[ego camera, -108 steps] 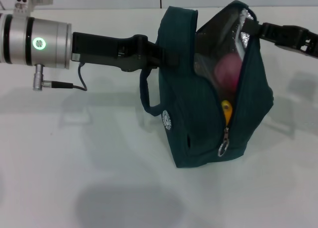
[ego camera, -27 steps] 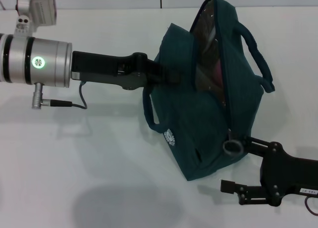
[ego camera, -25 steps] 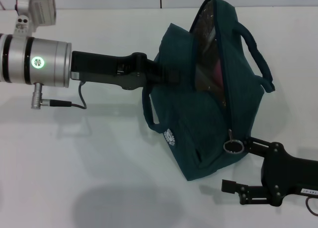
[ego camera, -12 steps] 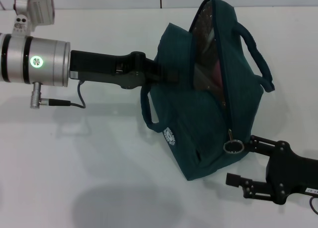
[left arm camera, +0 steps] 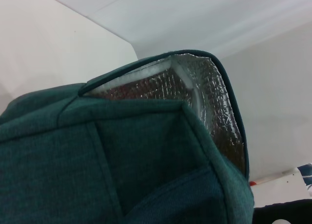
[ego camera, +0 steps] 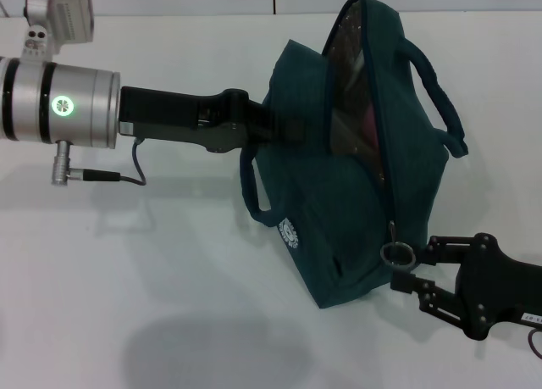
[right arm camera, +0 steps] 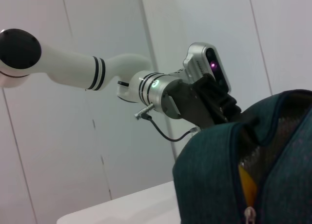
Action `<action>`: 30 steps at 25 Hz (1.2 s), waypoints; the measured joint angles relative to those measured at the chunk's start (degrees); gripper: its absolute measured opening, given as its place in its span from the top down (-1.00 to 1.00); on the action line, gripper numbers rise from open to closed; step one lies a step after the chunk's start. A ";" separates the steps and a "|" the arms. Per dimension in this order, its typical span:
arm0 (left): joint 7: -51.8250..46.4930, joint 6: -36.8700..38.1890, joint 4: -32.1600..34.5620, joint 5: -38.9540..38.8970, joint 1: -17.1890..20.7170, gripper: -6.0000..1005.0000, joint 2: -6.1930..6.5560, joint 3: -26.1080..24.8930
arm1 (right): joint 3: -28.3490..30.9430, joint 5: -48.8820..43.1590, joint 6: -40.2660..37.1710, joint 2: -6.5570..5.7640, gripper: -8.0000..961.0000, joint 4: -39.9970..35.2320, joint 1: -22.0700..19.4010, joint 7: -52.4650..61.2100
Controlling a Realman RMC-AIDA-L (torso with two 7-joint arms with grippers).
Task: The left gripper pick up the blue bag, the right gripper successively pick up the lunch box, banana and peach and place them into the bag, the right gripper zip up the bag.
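Head view: dark teal fabric bag (ego camera: 356,194) stood tilted on white bench (ego camera: 127,279), zip partly undone. Left gripper (ego camera: 284,130) pinched bag's upper edge. Right gripper (ego camera: 423,266) spread, beside metal zip-pull ring (ego camera: 397,253) near bag's base.
L wrist: silver foil lining (left arm camera: 195,94) inside bag.
R wrist: yellow banana (right arm camera: 247,185) inside bag opening.

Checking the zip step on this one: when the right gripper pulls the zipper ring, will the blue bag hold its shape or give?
The bag is soft cloth, creased and sagging, so it will probably deform and swing toward the pull. The left gripper holds only its upper side, so the lower end by the zipper ring looks free to lift. The right gripper may need steady tension.
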 joint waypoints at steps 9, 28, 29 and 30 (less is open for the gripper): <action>0.27 0.01 0.04 0.00 -0.06 0.90 0.04 0.00 | 0.53 0.45 1.27 0.00 0.58 0.15 0.11 -0.30; 0.67 0.19 0.03 0.00 -0.08 0.90 0.13 0.00 | 0.52 0.45 1.04 0.00 0.90 0.15 0.54 -2.40; 0.69 0.21 0.06 0.00 -0.05 0.90 0.13 0.00 | 0.52 0.45 0.98 0.00 0.92 0.15 0.48 -2.54; 0.72 0.24 0.10 0.00 -0.03 0.90 0.13 0.00 | 0.53 0.45 0.94 0.00 0.93 0.15 0.42 -2.65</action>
